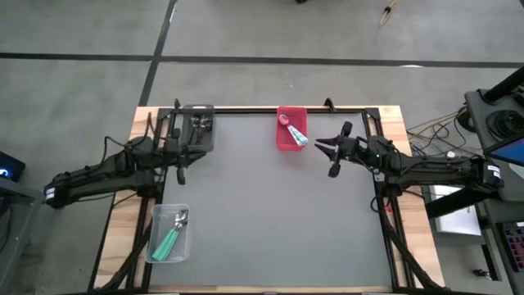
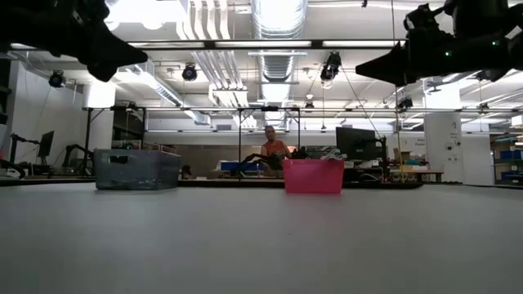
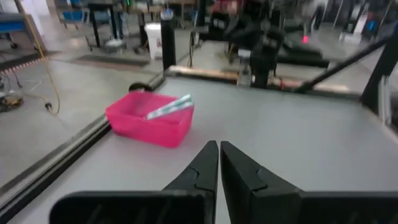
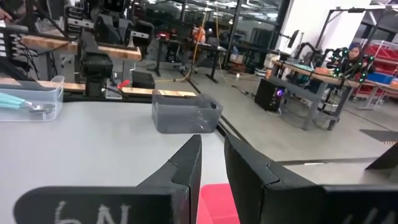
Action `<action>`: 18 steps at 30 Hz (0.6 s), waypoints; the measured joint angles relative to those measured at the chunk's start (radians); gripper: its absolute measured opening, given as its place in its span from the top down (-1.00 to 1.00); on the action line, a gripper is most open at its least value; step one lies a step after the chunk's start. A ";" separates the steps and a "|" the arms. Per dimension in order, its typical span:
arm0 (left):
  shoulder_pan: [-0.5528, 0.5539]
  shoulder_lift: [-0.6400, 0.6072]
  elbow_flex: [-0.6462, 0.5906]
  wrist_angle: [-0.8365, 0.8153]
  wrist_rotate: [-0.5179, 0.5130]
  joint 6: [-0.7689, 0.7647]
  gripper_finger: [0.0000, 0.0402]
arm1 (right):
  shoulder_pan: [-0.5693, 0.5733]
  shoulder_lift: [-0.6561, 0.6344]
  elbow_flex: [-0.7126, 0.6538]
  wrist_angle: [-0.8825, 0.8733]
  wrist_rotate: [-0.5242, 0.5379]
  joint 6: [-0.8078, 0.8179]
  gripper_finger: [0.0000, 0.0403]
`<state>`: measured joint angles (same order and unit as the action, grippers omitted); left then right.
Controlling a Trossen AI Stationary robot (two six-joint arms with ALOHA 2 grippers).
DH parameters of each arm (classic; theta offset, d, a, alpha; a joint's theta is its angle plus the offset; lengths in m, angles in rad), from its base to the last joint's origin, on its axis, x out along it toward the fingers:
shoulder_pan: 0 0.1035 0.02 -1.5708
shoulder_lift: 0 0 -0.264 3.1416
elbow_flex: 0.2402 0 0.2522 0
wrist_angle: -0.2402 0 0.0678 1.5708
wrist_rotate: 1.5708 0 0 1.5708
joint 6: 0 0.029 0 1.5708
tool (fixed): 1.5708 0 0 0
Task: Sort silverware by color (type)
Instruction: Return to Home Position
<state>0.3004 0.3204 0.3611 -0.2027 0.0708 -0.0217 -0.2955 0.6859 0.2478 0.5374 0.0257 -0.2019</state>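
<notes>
No silverware lies loose on the bench [image 1: 270,221]; every spoon in view sits inside a bin. The teal-handled spoons [image 1: 170,236] lie in the clear bin [image 1: 155,215] at the near left corner, with their bowls toward the far side and their handles toward the near edge. The light-blue-handled spoons [image 1: 297,136] rest in the red bin [image 1: 282,144] at the far edge, with a handle slanting over its right wall. Dark spoons [image 1: 200,123] sit in the grey bin [image 1: 205,141] at the far left.

The left gripper [image 3: 219,149] hangs above the bench just on the near side of the grey bin, its fingers clenched together on nothing and aimed right toward the red bin. The right gripper [image 4: 211,140] hovers just right of the red bin, pointing left, its fingers parted by a narrow gap and holding nothing.

Sorting looks finished, so what is left is likely a retreat. For that, the right arm is the one nearer the red bin, which lies ahead of its fingertips, so drawing back to the right should clear the jutting handle. The left arm has the clear bin on its near side, apart from it.
</notes>
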 joint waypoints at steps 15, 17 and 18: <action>0.000 -0.180 -0.224 0.187 0.103 -0.079 1.00 | -0.036 -0.038 -0.072 0.030 -0.034 0.023 0.70; 0.000 -0.198 -0.253 0.205 0.117 -0.098 1.00 | -0.042 -0.038 -0.079 0.030 -0.034 0.028 0.70; 0.000 -0.207 -0.269 0.220 0.126 -0.101 1.00 | -0.044 -0.038 -0.081 0.031 -0.037 0.028 0.70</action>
<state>0.3000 0.1133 0.0922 0.0174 0.1971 -0.1230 -0.3399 0.6479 0.1666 0.5679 -0.0115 -0.1738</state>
